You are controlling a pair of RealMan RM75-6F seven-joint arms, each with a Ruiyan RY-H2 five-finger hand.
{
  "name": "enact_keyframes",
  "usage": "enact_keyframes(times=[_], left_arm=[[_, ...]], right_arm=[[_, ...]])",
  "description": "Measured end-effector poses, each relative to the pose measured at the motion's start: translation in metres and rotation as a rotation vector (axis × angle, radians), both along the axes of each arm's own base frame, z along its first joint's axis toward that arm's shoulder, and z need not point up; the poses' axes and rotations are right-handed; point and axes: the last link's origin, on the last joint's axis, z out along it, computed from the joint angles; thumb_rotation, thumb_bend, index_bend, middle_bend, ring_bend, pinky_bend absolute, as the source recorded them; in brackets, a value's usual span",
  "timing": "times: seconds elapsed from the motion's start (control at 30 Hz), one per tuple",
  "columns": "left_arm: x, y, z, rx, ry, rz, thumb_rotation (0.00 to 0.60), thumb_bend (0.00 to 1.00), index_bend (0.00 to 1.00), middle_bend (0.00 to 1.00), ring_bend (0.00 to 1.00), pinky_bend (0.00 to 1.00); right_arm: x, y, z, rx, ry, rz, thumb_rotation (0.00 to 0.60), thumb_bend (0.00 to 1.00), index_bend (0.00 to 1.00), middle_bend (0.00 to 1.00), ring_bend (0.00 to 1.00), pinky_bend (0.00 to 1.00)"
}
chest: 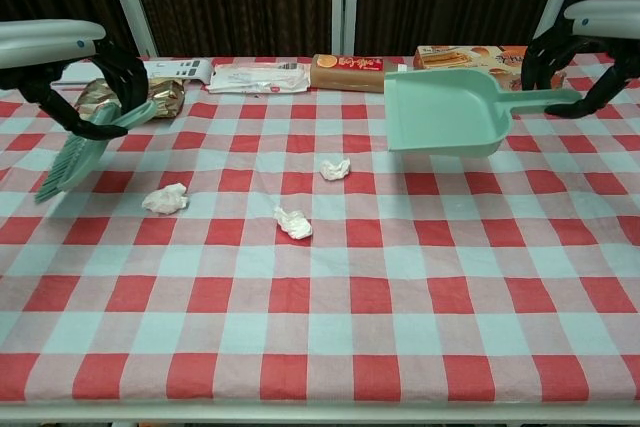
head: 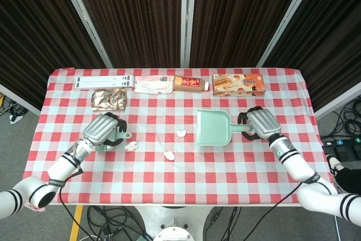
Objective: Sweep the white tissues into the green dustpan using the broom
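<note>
Gripping the dustpan point(chest: 446, 110) by its handle, the right robot hand point(chest: 578, 55) holds it above the worktop point(chest: 400, 297), the left robot hand point(chest: 92, 87) clasps the broom point(chest: 82, 148), three tissues point(chest: 294, 222) lying between.

The red-and-white checked cloth-covered bench point(chest: 420, 307) carries three crumpled white tissues point(chest: 293, 222), a foil packet point(head: 109, 99), a brown bottle point(head: 190, 83) and an orange carton point(head: 238, 83).

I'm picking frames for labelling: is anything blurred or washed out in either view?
Chest view: the broom bristles look smeared; the dustpan is sharp. Head view: evenly lit, the tissues small but distinct, no glare on the tablecloth.
</note>
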Motion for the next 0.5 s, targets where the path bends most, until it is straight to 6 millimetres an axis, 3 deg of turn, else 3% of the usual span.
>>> enact_keyframes(times=[0.17,0.5], left_arm=[[0.005,0.001,-0.011,-0.021,-0.020,0.003,0.600,0.41,0.54,0.54,0.40,0.32],[0.016,0.003,-0.031,-0.066,-0.096,0.019,0.600,0.41,0.54,0.54,0.40,0.32]], right_arm=[[-0.001,0.005,-0.007,0.047,0.030,0.020,0.600,0.40,0.64,0.58,0.29,0.23],[0.001,0.006,-0.060,0.121,0.050,0.057,0.600,0.40,0.64,0.58,0.29,0.23]])
